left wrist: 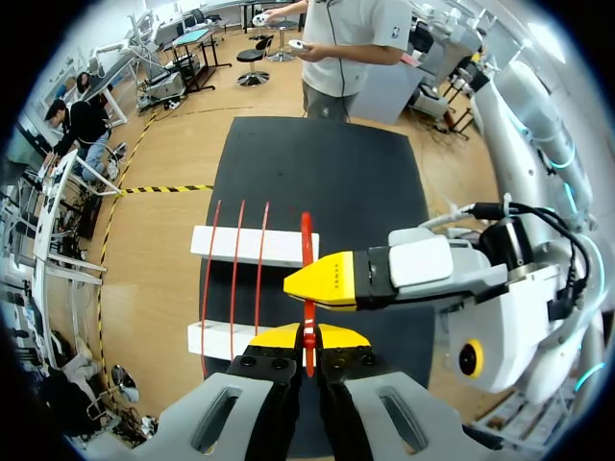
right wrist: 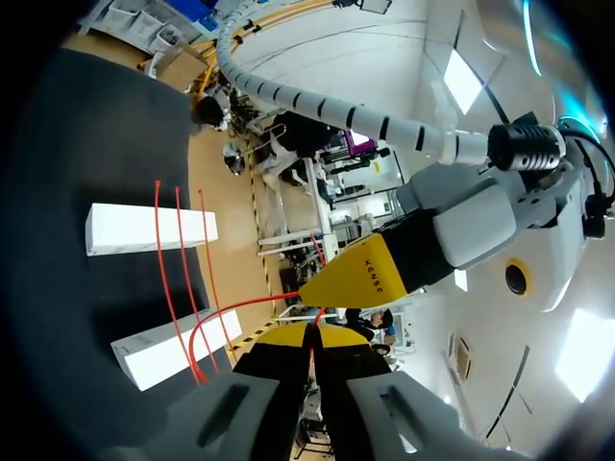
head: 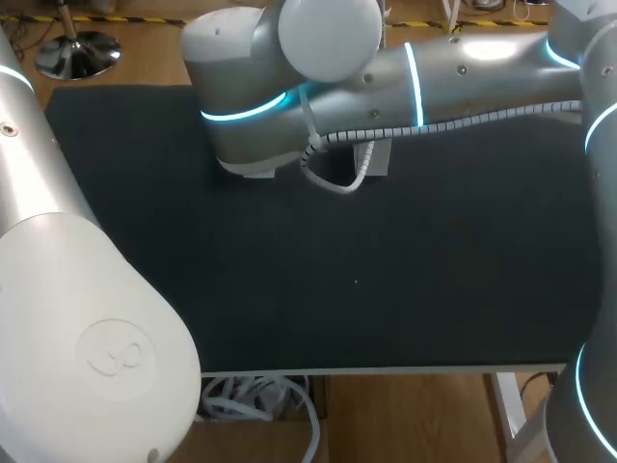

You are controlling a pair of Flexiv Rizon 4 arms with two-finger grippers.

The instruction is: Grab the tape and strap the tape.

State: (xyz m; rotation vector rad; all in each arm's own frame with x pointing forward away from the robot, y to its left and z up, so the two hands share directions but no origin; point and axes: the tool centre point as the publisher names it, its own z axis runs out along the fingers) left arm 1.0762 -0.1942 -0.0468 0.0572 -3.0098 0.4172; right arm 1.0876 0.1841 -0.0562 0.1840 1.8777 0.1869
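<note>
A red tape strip [left wrist: 307,252] runs from my left gripper [left wrist: 308,338], which is shut on its near end, toward the far white block [left wrist: 252,246]. My right gripper [right wrist: 310,335] is shut on the same strip [right wrist: 233,309], which bends down to the near white block [right wrist: 171,349]. The two grippers meet tip to tip. The right gripper's yellow fingertip [left wrist: 330,279] lies beside the strip, and the left gripper's yellow fingertip [right wrist: 359,276] shows just above my right tips. In the head view both grippers are hidden under my right arm [head: 405,77].
Three more red strips [left wrist: 236,274] lie side by side across both white blocks [right wrist: 146,229]. Part of one block [head: 378,158] shows under the right arm. My left arm [head: 77,318] fills the near left corner. The black mat [head: 386,280] covers the table.
</note>
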